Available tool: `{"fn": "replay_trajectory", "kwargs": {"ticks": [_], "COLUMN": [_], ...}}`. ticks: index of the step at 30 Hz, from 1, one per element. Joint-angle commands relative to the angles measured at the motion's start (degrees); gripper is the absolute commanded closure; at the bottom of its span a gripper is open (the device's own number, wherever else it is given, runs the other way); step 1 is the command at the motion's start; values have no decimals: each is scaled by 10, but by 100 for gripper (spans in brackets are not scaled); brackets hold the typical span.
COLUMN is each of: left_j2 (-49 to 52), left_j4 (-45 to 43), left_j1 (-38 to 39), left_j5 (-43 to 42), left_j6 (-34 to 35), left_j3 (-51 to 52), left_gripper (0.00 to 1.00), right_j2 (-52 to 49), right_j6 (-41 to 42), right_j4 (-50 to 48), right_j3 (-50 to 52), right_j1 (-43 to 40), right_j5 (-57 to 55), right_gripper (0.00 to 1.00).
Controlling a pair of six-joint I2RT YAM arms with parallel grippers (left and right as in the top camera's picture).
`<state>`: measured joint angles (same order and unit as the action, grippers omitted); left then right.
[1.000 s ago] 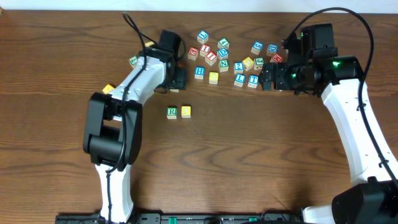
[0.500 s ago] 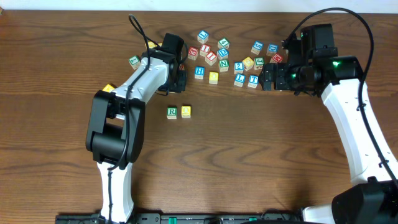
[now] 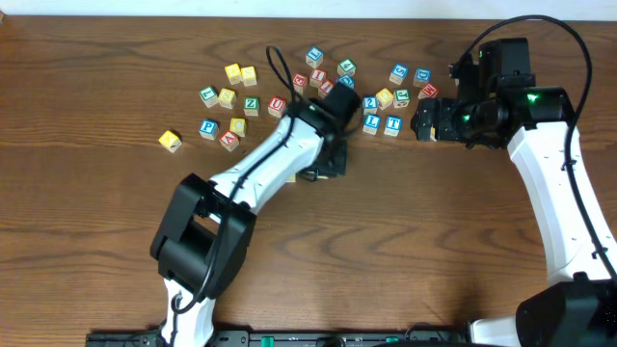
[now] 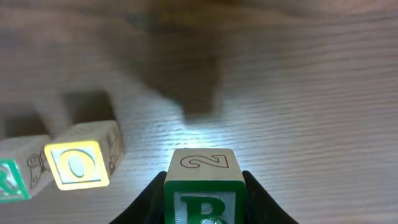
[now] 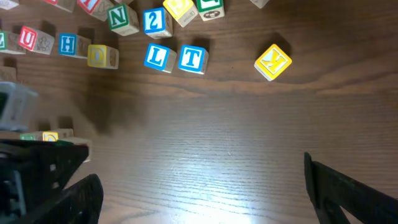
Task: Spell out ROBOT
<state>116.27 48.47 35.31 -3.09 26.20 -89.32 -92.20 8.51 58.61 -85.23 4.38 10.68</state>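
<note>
My left gripper (image 4: 204, 208) is shut on the green-framed B cube (image 4: 204, 186) and holds it low over the table, just right of a yellow-topped O cube (image 4: 78, 163). The green R cube (image 4: 12, 179) sits left of that O. In the overhead view the left gripper (image 3: 323, 170) and its arm hide this row. The blue T cube (image 5: 192, 58) lies beside a blue L (image 5: 157, 57), and also shows in the overhead view (image 3: 392, 123). Another yellow-topped cube (image 5: 101, 56) lies in the pile. My right gripper (image 5: 202, 186) is open and empty, near the pile's right end (image 3: 424, 122).
A pile of loose letter cubes (image 3: 328, 72) spreads along the back. A second group (image 3: 231, 101) lies at back left, with a lone yellow cube (image 3: 170, 141) beside it. A yellow K cube (image 5: 272, 61) lies right of the T.
My left arm has swung right and toward the front, from the pile's left side to just right of the R and O row. The right arm has barely moved.
</note>
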Motion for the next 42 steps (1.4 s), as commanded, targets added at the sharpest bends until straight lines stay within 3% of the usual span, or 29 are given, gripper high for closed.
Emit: {"fn": "replay_trajectory", "kwargs": {"ticks": [1, 15, 16, 18, 19, 23, 31, 33, 36, 38, 39, 42], "left_j2": [2, 36, 36, 35, 35, 34, -114, -173, -268, -306, -309, -307], "left_j4": [-25, -55, -55, -55, -55, -54, -38, -34, -10, 18, 32, 58], "left_j1": [-8, -8, -8, -8, -8, -8, -19, -41, -132, -218, -258, -318], "left_j5": [28, 47, 47, 47, 46, 46, 58, 69, 72, 103, 102, 102], "left_j6": [41, 41, 41, 41, 41, 41, 9, 4, -25, -36, -37, -36], "left_j3": [33, 56, 56, 56, 56, 54, 22, 22, 22, 22, 22, 22], "left_gripper": [74, 74, 73, 57, 54, 54, 54, 50, 48, 48, 47, 47], "right_j2": [3, 3, 3, 3, 3, 3, 3, 2, -41, -156, -218, -305], "right_j6": [-4, -4, -4, -4, -4, -4, 5, 30, 48, 66, 90, 158], "right_j4": [6, 6, 6, 4, 3, 3, -17, -28, 12, 90, 119, 123], "right_j3": [-10, -10, -10, -10, -10, -10, -10, -14, -95, -255, -332, -410], "right_j1": [-3, -3, -3, -3, -3, -3, 3, 20, 73, 123, 144, 176], "right_j5": [0, 0, 0, -1, -9, -17, 15, 4, -35, -55, -75, -89], "right_gripper": [1, 1, 1, 1, 1, 1, 1, 1, 1, 1, 8, 22]}}
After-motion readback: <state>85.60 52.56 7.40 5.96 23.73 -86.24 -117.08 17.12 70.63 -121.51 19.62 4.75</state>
